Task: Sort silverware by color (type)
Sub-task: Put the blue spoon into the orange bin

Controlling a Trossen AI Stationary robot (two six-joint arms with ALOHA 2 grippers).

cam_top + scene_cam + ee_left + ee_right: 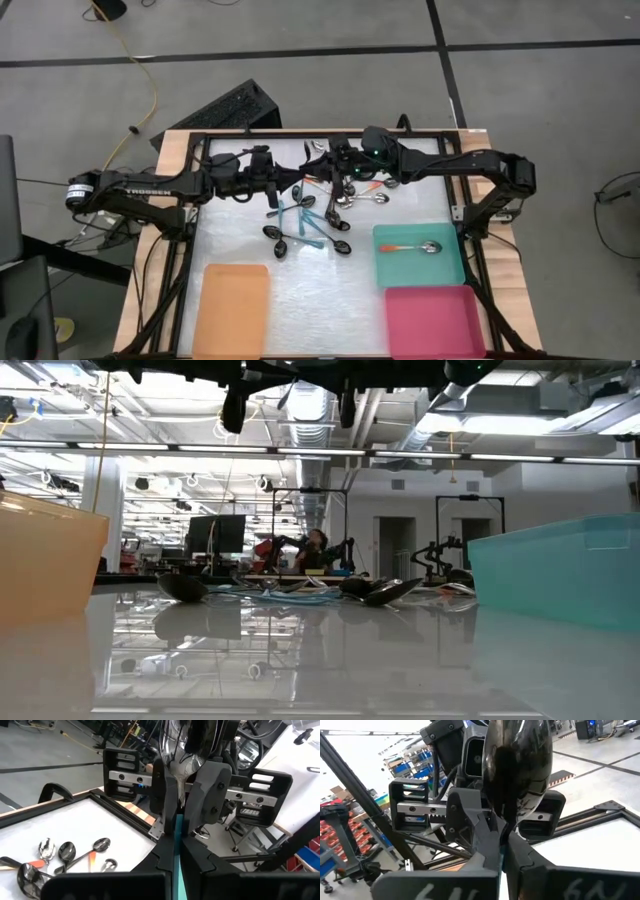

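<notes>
From the high view, the left gripper (300, 182) and the right gripper (335, 165) meet nose to nose over the far middle of the table (240, 240), just above the pile of spoons (305, 225). One spoon with an orange handle (410, 247) lies in the teal tray (445, 270); the orange tray (235, 310) and the pink tray (435, 320) are near the front edge. In the low view the spoons lie in a low heap (300, 590) on the shiny table, between the orange tray (50, 560) and the teal tray (560, 575). In the left wrist view, the left fingers (167, 840) are closed on a teal-handled spoon (177, 832), and its bowl reaches the right gripper opposite; more spoons (65, 855) lie on the table. In the right wrist view, the right fingers (485, 840) are closed around the same spoon, whose dark bowl (517, 765) stands up between them.
</notes>
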